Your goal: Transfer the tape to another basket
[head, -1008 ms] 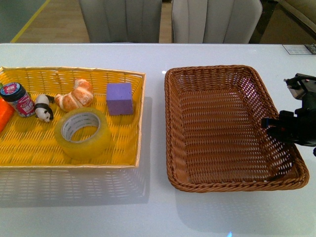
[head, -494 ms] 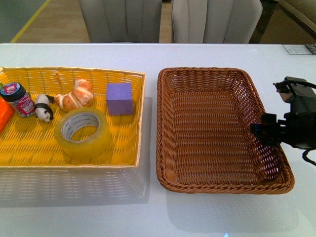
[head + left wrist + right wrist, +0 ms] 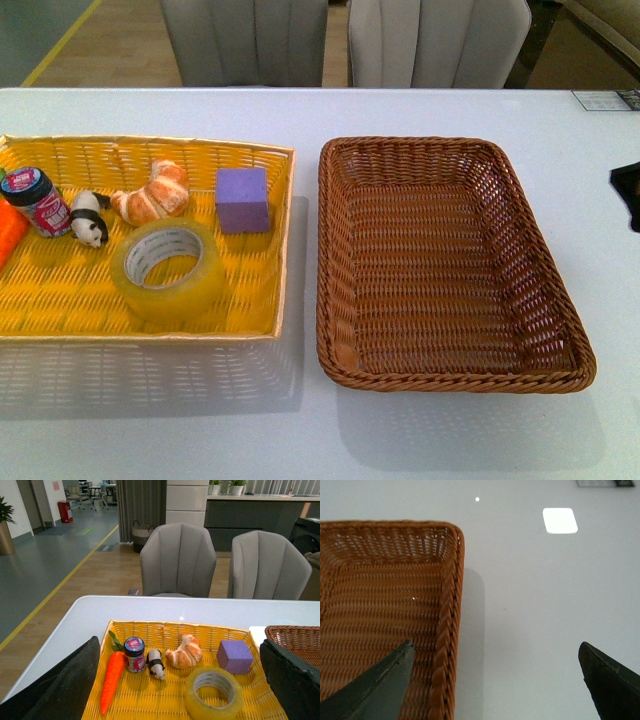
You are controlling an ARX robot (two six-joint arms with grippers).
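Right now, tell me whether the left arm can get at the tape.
Probably yes: the tape lies uncovered in the yellow basket, ahead of the open left gripper.

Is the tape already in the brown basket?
No, the tape sits in the yellow basket; the brown basket has nothing in it.

Front cam: on body, high, tilted down; sees yellow basket (image 3: 60,300) and brown basket (image 3: 326,250). L wrist cam: low, near-level, looks between L gripper fingers (image 3: 55,695) over yellow basket to chairs (image 3: 177,560). R wrist cam: close, steep down between R gripper fingers (image 3: 375,695) onto brown basket corner. Baskets shared w/ front.
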